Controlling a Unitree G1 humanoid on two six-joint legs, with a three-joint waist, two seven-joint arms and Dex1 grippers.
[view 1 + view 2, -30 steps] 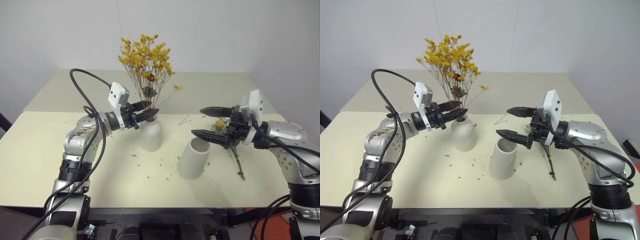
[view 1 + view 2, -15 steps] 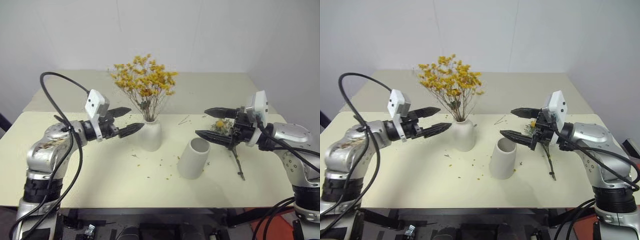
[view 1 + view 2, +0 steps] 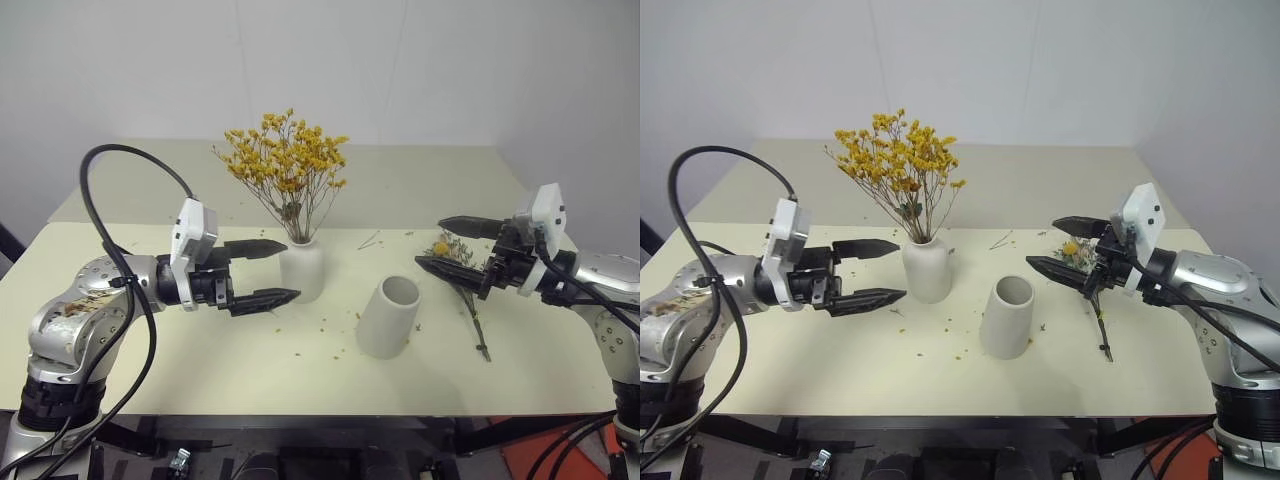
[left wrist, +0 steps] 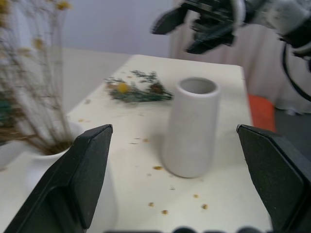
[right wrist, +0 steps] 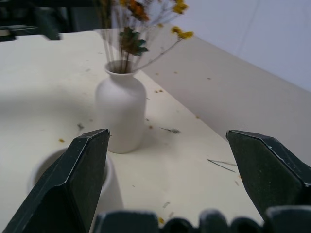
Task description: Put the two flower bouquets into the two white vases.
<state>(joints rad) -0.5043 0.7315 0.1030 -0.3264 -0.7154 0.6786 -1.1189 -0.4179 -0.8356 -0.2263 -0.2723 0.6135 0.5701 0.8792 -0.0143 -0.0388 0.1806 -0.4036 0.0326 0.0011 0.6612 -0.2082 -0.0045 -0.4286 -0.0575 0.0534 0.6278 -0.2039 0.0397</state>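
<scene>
Half-finished flower arrangement on a pale table [image 3: 150,380]. The yellow bouquet [image 3: 285,165] stands upright in the bottle vase [image 3: 303,268], its stems entering the narrow neck. The cylinder vase [image 3: 388,317] stands empty, mouth up, near the middle of the table and just to the right of the bottle vase. The small sprig [image 3: 462,285] lies flat on the tabletop to the right of the cylinder vase, close to it but not touching.

The sprig's long axis runs from its flower head, at the far end with a yellow ball flower [image 3: 440,248], toward the near table edge, where the bare stem ends. It lies roughly crosswise to the line from the sprig to the cylinder vase.

The right gripper [image 3: 458,246] hovers directly above the flower-head end of the sprig, fingers spread wide and holding nothing, pointing leftward toward the vases. The left gripper [image 3: 265,271] is likewise wide open and empty, level beside the bottle vase on its left, pointing right; both vases stand between it and the sprig. In the left wrist view the cylinder vase [image 4: 190,128] stands in front of the sprig [image 4: 137,90].

The right arm is therefore judged much the nearer. The coming move probably calls for it to lower onto the sprig below, close across the stem, then turn the stem end downward to enter the cylinder's broad mouth.
</scene>
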